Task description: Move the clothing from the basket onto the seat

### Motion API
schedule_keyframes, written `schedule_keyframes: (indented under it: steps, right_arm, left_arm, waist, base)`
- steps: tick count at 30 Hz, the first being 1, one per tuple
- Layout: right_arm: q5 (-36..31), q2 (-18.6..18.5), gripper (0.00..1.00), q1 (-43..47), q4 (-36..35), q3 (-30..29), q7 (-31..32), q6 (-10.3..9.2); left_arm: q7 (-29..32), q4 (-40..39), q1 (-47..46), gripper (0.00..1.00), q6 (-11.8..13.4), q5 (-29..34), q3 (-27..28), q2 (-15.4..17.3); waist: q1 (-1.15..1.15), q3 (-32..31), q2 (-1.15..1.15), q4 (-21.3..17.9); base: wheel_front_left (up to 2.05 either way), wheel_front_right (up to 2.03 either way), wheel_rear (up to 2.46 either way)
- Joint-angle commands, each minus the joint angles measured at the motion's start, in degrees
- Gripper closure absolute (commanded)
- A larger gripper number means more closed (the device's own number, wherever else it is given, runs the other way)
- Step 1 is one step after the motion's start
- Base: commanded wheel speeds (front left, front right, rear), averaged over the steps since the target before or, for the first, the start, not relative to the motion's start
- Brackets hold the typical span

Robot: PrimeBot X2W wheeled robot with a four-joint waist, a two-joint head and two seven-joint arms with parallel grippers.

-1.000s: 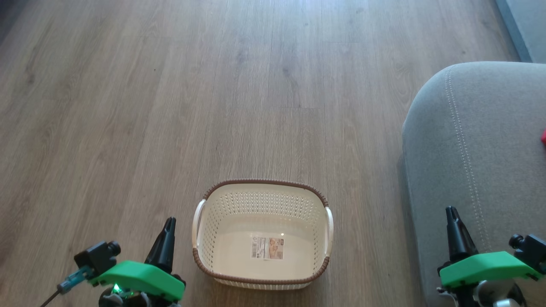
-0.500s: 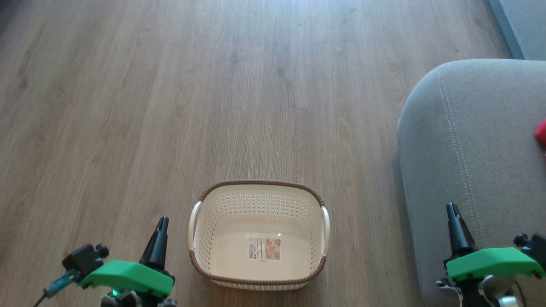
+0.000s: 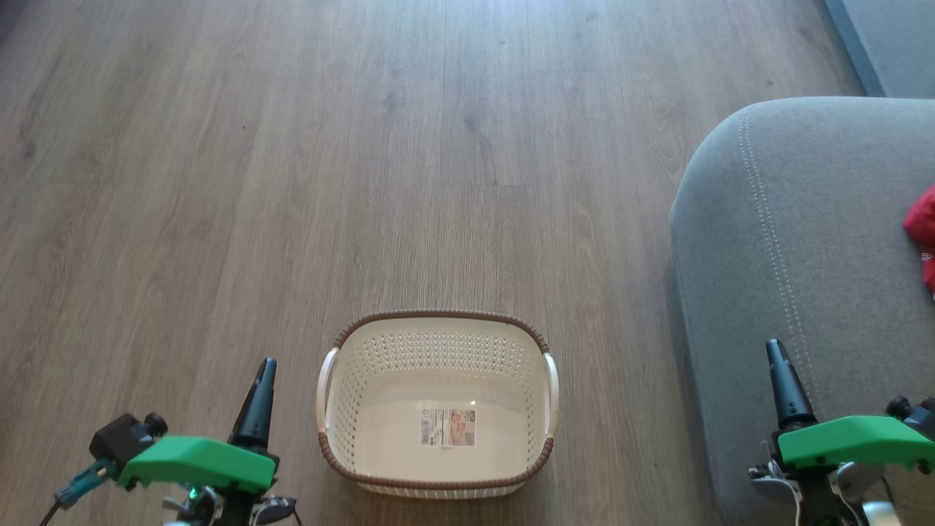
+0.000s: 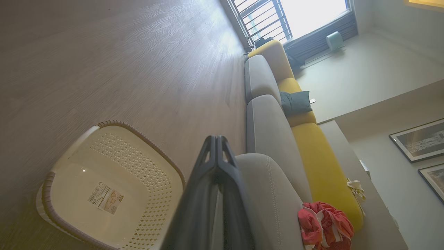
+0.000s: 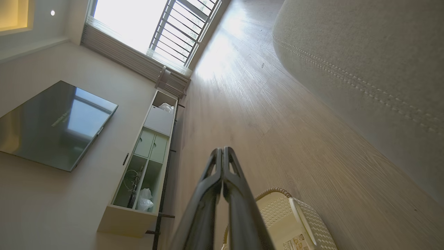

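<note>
Both grippers are closed with nothing in them. The left gripper (image 3: 264, 371) shows its two dark fingers pressed together in its own wrist view, and the right gripper (image 3: 776, 365) shows the same in its wrist view.

Just to the right of your left gripper, the small cream plastic basket (image 3: 438, 349) with perforated sides and a brown woven-look rim stands upright on the wood-look floor (image 3: 292, 183). Its inside is bare apart from the label sticker (image 3: 447, 427) on its bottom.

The large grey upholstered seat (image 3: 803, 256) with its line of light double stitching lies close by your right gripper, whose finger shows over the seat's near corner. The red fabric clothing (image 3: 924, 234) with white trim lies on that seat, well beyond the right gripper and off to its right. In the left wrist view it is a crumpled heap (image 4: 324, 225) on the grey cushion.

With the basket empty and the clothing on the seat, you appear to be at the end of the transfer. No grasp seems left to make. The next move calls only for checking that nothing red is lying on the floor near either gripper. Keep both arms clear of the basket and the heap.
</note>
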Motion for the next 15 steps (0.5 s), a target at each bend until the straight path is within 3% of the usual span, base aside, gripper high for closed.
schedule_keyframes:
  steps: [1,15]
  right_arm:
    - [2.2,-0.3,1.00,-3.3,-1.6,0.4,0.6,0.00]
    - [10.6,-0.3,1.00,-4.2,-1.5,0.0,2.8,0.00]
  left_arm:
    - [0.6,-2.2,-2.9,1.00,-0.5,-2.1,2.1,0.7]
    - [2.8,-2.5,-3.5,1.00,-0.8,-10.3,3.9,0.7]
  waist:
    - [0.00,0.0,0.00,-0.2]
    - [0.00,-0.1,0.00,-1.1]
  base:
    - [0.00,0.00,0.00]
    - [0.00,0.00,0.00]
